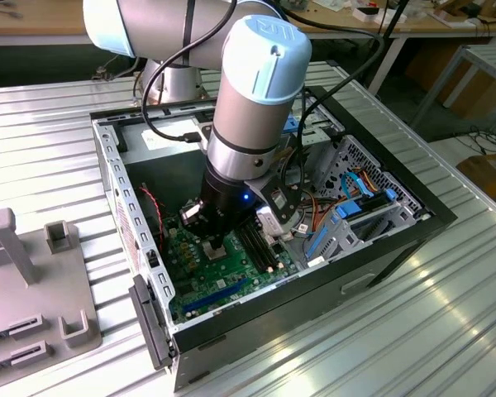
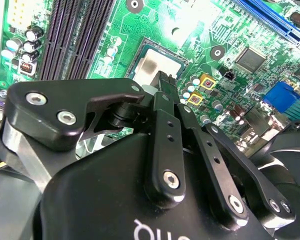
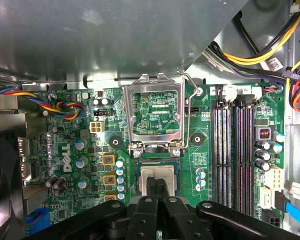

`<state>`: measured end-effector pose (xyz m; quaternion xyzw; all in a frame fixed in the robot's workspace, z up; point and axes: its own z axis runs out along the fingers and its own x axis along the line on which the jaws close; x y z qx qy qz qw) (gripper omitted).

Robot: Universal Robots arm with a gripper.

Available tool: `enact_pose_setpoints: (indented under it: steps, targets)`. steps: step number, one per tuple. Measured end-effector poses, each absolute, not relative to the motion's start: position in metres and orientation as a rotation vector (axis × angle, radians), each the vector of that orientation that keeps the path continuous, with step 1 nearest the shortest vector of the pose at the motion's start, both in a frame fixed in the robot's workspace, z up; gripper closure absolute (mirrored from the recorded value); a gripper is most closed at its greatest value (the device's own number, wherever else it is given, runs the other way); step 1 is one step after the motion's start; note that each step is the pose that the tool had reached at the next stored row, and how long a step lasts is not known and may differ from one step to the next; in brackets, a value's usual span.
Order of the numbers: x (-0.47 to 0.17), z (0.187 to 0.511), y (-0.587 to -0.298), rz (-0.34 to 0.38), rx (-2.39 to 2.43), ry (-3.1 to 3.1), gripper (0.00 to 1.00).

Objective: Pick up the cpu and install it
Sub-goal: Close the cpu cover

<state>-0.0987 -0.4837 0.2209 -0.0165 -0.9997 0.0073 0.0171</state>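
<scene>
A ribbed, silvery metal bench [image 1: 397, 347] carries an open computer case [image 1: 116, 194] lying on its side. A grey plastic fixture [image 1: 33, 289] sits on the bench at the exterior view's left. Behind are wooden tables [image 1: 33, 16] and loose cables, with a strip of floor at the exterior view's right.

The arm reaches down into the case, and its tool [image 1: 217, 248] hangs low over the green motherboard [image 1: 219, 285]. In both wrist views the cpu [image 3: 171, 179] [image 2: 149, 67] lies flat in its socket, silver face up. The socket's metal frame [image 3: 128, 112] stands swung open just beside it, and the long black memory slots [image 3: 235, 150] run near by.

The tool [image 3: 157, 181] [image 2: 164, 76] has its two black fingers pressed together – nothing between them – and their tips are right over the cpu's face. Whether they touch it I cannot tell.
</scene>
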Motion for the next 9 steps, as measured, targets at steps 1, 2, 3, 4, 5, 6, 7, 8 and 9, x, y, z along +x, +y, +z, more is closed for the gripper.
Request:
enact_pose_setpoints:
  steps: [1,2,3,4,5,6,7,8,9]
  targets:
    - [-0.0983,0.2209,-0.4838,0.023,-0.043,-3.107,0.89]
    - [-0.0978,0.2209,-0.4837,0.023,-0.028,-3.107,0.89]
    - [-0.0969,0.2209,-0.4837,0.023,0.002,-3.107,0.89]
    - [-0.0960,0.2209,-0.4837,0.022,0.030,-3.107,0.89]
    - [-0.0952,0.2209,-0.4837,0.022,0.050,-3.107,0.89]
    - [-0.0939,0.2209,-0.4837,0.022,0.073,-3.106,0.89]
    - [-0.0936,0.2216,-0.4837,0.023,0.079,-3.105,0.89]
    - [-0.0935,0.2227,-0.4837,0.023,0.081,-3.105,0.89]
    - [-0.0935,0.2243,-0.4837,0.022,0.082,-3.105,0.89]
